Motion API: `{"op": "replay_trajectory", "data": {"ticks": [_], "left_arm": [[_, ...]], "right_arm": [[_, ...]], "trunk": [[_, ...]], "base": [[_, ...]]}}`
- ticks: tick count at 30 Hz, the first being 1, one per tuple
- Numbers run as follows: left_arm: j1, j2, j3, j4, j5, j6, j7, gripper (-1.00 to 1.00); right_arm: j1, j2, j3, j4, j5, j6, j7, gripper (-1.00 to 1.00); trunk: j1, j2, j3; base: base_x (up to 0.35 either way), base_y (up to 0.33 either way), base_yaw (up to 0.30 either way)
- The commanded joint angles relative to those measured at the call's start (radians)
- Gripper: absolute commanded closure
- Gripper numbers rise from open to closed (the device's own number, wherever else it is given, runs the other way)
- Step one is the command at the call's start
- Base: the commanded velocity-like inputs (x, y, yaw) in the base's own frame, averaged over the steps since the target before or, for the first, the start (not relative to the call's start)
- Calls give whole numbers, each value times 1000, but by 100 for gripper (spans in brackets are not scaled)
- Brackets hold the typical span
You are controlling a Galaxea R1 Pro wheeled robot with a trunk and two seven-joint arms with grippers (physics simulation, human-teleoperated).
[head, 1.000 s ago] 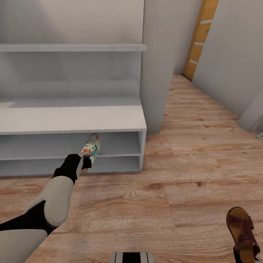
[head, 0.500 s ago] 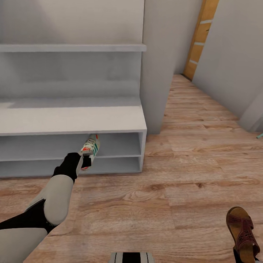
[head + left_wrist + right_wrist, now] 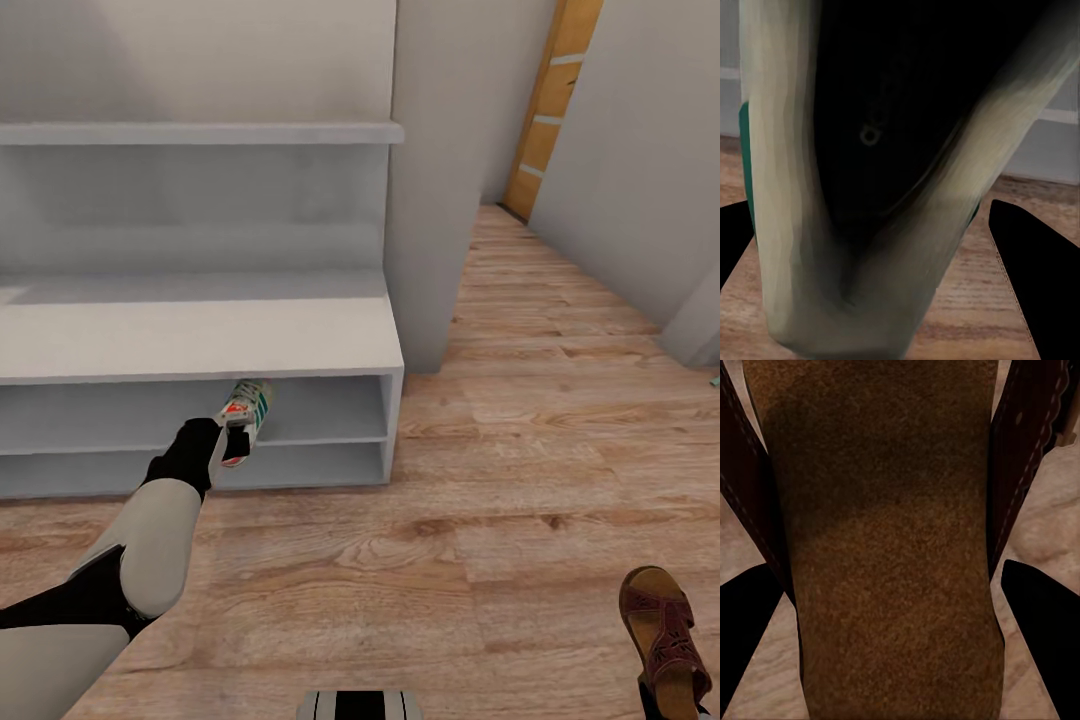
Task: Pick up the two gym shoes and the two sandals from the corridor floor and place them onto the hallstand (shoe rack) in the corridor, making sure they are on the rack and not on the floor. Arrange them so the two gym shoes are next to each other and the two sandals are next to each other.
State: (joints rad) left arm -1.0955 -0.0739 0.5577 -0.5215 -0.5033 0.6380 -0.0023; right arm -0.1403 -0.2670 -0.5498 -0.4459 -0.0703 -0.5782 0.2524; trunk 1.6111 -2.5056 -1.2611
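A white gym shoe [image 3: 248,408] with green stripes hangs toe-first in the upper open level of the light grey hallstand [image 3: 200,335], its toe tucked under the bench top. My left gripper [image 3: 233,447] is shut on its heel; in the left wrist view the gym shoe [image 3: 832,187] sits between the black fingers [image 3: 1027,262]. At the head view's lower right, a brown sandal [image 3: 664,628] is held over the corridor floor [image 3: 450,560]. In the right wrist view my right gripper [image 3: 891,566] is shut on the sandal's tan footbed [image 3: 885,510]. The other shoe and sandal are out of view.
A grey wall pillar [image 3: 430,180] stands against the hallstand's right end. Beyond it the corridor runs back to an orange-brown door [image 3: 550,110]. A floating shelf [image 3: 200,132] spans the back panel above the bench. My base's front edge [image 3: 355,705] shows at the bottom.
My left gripper has pushed the gym shoe a little deeper into the upper shelf level, so more of its toe is under the bench top. The view shifted slightly. The sandal stays put.
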Motion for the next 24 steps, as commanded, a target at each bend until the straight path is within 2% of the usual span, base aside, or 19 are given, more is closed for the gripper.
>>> {"op": "replay_trajectory", "data": {"ticks": [1, 14, 24], "left_arm": [[0, -1, 6, -2, -1, 3, -1, 100], [-1, -1, 7, -2, -1, 3, -1, 100], [2, 2, 7, -2, -3, 3, 0, 100]], "right_arm": [[-1, 0, -4, 1, -8, -2, 11, 100], [-1, 0, -4, 1, -8, -2, 11, 100], [-1, 0, -4, 1, -8, -2, 11, 100]], "trunk": [[0, 0, -1], [0, 0, -1], [0, 0, -1]], "base": [[241, 0, 0], [52, 0, 0], [175, 0, 0]]}}
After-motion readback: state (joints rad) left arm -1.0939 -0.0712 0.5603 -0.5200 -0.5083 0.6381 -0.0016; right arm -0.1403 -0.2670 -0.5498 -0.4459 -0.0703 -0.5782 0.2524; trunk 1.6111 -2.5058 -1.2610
